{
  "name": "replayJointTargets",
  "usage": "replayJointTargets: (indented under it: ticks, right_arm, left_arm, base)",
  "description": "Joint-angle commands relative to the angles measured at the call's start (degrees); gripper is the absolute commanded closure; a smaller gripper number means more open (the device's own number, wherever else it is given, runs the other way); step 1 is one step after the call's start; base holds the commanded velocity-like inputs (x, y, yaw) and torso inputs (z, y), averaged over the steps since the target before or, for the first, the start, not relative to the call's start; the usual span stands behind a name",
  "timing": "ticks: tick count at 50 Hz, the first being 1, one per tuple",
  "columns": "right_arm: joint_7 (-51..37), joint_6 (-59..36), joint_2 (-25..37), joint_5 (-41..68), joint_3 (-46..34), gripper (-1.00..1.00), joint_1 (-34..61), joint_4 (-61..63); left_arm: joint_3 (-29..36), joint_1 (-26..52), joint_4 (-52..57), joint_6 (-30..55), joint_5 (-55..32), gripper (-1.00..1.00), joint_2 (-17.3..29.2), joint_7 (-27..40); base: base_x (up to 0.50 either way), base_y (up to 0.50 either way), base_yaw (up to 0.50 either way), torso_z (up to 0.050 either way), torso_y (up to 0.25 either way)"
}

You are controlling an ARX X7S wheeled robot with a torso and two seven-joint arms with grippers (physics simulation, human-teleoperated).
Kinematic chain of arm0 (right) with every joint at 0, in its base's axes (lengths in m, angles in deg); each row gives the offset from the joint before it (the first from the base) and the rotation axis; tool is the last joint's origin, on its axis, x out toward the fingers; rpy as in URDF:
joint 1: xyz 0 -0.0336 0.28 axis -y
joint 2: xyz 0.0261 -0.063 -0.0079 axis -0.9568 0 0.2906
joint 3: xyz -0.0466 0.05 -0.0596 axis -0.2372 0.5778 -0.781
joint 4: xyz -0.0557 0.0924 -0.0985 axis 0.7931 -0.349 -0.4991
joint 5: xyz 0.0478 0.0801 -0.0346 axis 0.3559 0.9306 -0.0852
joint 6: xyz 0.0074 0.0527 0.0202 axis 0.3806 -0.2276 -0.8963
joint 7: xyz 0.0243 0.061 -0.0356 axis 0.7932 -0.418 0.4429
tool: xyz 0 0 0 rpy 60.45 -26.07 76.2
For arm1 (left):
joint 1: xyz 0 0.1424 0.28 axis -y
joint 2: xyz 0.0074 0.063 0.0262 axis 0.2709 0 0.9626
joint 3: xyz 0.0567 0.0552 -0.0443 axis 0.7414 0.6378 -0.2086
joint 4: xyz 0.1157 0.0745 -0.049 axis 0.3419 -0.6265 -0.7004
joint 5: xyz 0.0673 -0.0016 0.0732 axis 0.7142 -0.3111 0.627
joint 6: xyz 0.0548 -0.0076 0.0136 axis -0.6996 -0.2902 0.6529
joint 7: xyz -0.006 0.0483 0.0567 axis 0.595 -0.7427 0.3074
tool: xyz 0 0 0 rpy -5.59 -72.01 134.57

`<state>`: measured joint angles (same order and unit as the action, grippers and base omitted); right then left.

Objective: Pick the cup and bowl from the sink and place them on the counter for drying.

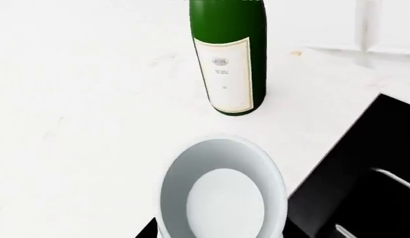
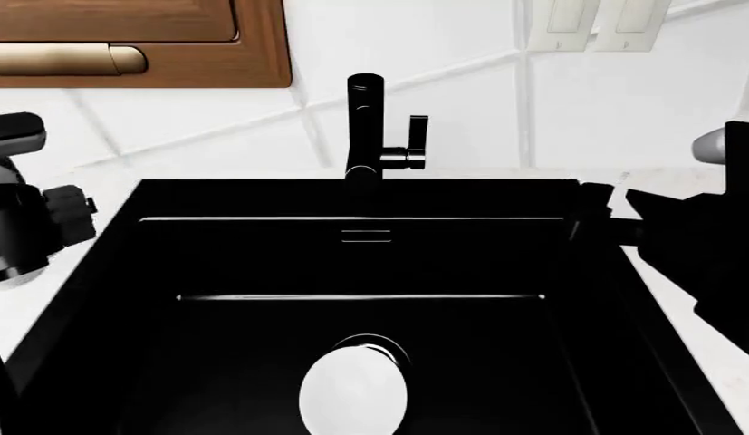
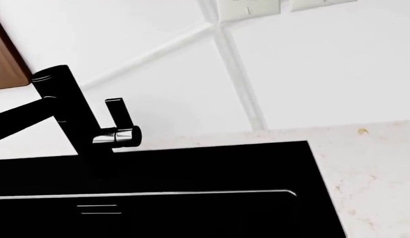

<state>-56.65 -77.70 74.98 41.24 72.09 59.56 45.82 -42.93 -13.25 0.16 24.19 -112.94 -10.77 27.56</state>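
Note:
The white cup (image 1: 221,196) fills the near part of the left wrist view, mouth toward the camera. It hangs tilted over the white counter (image 1: 92,124), right at the edge of the black sink (image 1: 377,163). My left gripper is shut on the cup; only a dark sliver of a finger (image 1: 146,229) shows beside it. In the head view the bowl (image 2: 353,390) lies as a white disc on the floor of the sink (image 2: 229,263), over the drain. My right gripper (image 2: 595,210) hovers at the sink's back right corner, dark against dark, with its jaws unreadable.
A green wine bottle (image 1: 230,59) stands upright on the counter just beyond the cup. The black faucet (image 2: 364,127) rises at the back of the sink. A wooden cabinet (image 2: 132,41) hangs at upper left, and wall outlets (image 2: 598,23) sit on the tiled wall.

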Motion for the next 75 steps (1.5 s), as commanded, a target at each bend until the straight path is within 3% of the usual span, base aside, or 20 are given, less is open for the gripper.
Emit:
replayJointTargets:
  ticks: [1,30,31,34,52,60,66,71,75]
  right_arm:
    - [1.01,0.31,-0.46,-1.33,-1.19,-1.00,1.02,-1.01]
    - [1.49,1.35,-0.27,-1.15,-1.76,-1.00,-0.52,-0.87]
    - [1.49,1.43,-0.28,-1.11,-1.69,-1.00,-0.61,-0.90]
    - [1.74,1.66,-0.17,-1.20,-1.66,-1.00,-1.11,-0.92]
    - [2.19,2.78,-0.29,-1.41,-1.85,-1.00,-2.11,-0.84]
    - [1.80,2.73,0.15,-0.75,-1.44,-1.00,-2.31,-0.48]
    - [0.70,2.44,0.07,0.67,-0.73,-1.00,-2.30,-0.05]
    - [0.89,2.17,0.05,0.40,-1.59,-1.00,-1.59,-0.92]
    - [0.84,2.18,0.09,0.50,-1.73,-1.00,-1.03,-0.99]
  left_arm:
    - [-4.84,-2.35,-0.74,-4.93,1.17,1.00,0.46,4.10]
    - [-6.85,-6.42,-3.80,-6.54,1.58,1.00,0.47,3.57]
    - [-7.01,-6.37,-3.77,-6.45,1.51,-1.00,0.52,3.66]
    - [-7.22,-5.46,-4.08,-6.17,1.45,-1.00,2.04,3.06]
    - [-8.33,-5.08,-1.29,-3.55,-1.43,-1.00,-0.57,4.20]
    - [-12.78,-7.06,3.54,0.67,-5.00,-1.00,-1.18,8.27]
    - [-16.27,-6.27,6.51,7.36,-12.58,-1.00,-2.54,12.43]
    - [-12.41,-7.05,6.07,7.64,-25.09,-1.00,0.42,17.24]
    - [-10.13,-6.02,6.67,7.66,-26.81,-1.00,2.65,17.27]
  base:
    - [0.00,0.00,0.00,0.000,0.000]
    - [0.00,0.00,0.00,0.000,0.000]
    - [0.00,0.00,0.00,0.000,0.000]
    - [0.00,0.00,0.00,0.000,0.000]
    - [0.00,0.00,0.00,0.000,0.000]
    - [0.00,0.00,0.00,0.000,0.000]
    - [0.00,0.00,0.00,0.000,0.000]
    - [0.00,0.00,0.00,0.000,0.000]
    - [0.00,0.00,0.00,0.000,0.000]
